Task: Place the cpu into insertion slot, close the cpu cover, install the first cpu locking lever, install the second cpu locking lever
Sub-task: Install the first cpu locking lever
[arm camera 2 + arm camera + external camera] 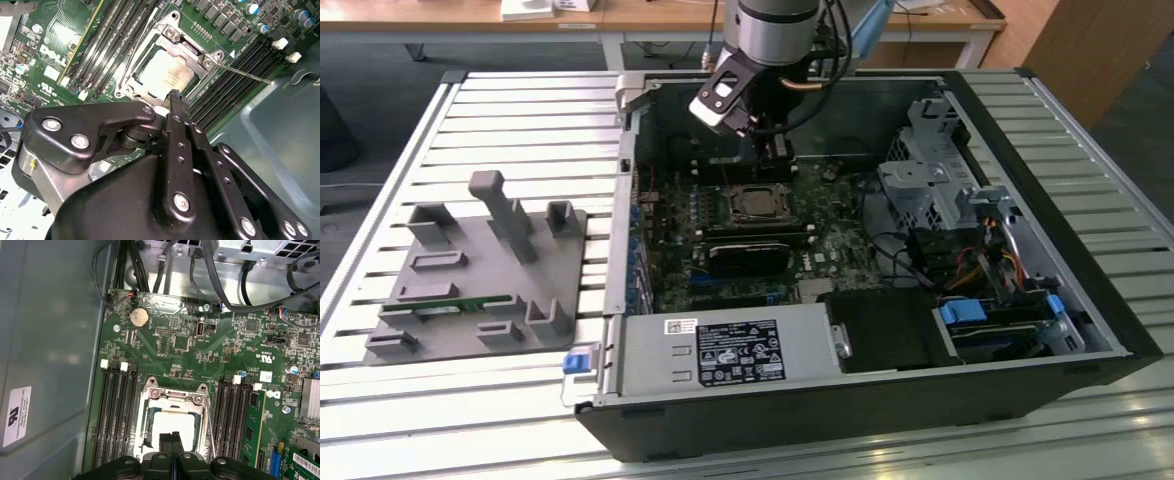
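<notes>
While the arm reaches down from the far side into the open computer case (pixel 1087 345), its gripper (pixel 778 176) hangs just above the insertion slot (pixel 732 196) on the motherboard (pixel 200 357). In both wrist views we see the gripper's (pixel 173 93) two black fingers (pixel 167 440) pressed together with nothing between them, their tip over the edge of the socket; whether it touches the metal we cannot tell.

The cpu (pixel 167 76) lies flat in the slot, its dull silver face (pixel 172 421) up. The cpu cover (pixel 146 415) lies down around it, framing the chip through its cut-out middle. In the second wrist view a thin metal lever (pixel 245 74) sticks out from one corner of the socket, angled away over the memory slots (pixel 235 70). In the first wrist view a thin rod (pixel 212 435) runs along one side of the cover. Long dark memory slots (pixel 117 410) flank the socket on both sides, and a coin battery (pixel 139 317) sits farther along the board.

On the exterior view's left, outside the case, a grey fixture (pixel 480 270) rests on the slatted table (pixel 400 130). At the near edge of the case sits the labelled power supply (pixel 720 355).
</notes>
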`<state>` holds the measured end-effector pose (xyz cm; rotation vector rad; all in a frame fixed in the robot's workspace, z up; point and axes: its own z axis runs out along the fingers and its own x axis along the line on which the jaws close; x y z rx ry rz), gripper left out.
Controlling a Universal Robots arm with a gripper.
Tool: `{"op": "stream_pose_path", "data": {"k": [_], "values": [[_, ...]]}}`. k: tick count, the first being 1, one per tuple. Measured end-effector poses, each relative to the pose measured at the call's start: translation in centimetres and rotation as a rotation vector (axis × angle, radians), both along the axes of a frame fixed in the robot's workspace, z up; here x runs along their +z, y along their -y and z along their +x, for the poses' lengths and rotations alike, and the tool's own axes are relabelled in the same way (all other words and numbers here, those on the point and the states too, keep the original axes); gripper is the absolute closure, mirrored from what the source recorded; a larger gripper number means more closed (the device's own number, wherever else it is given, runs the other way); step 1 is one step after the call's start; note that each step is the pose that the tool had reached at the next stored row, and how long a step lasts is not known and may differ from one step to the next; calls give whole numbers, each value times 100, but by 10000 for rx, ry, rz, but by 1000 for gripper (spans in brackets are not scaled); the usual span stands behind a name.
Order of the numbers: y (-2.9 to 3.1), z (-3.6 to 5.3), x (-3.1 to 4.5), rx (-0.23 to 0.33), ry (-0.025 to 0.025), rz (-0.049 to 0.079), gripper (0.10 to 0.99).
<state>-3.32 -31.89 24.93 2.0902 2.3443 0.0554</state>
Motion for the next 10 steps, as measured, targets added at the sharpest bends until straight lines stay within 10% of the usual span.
{"op": "stream_pose_path", "data": {"k": [10], "values": [[0, 0, 7, 971, -1, -1, 980]]}}
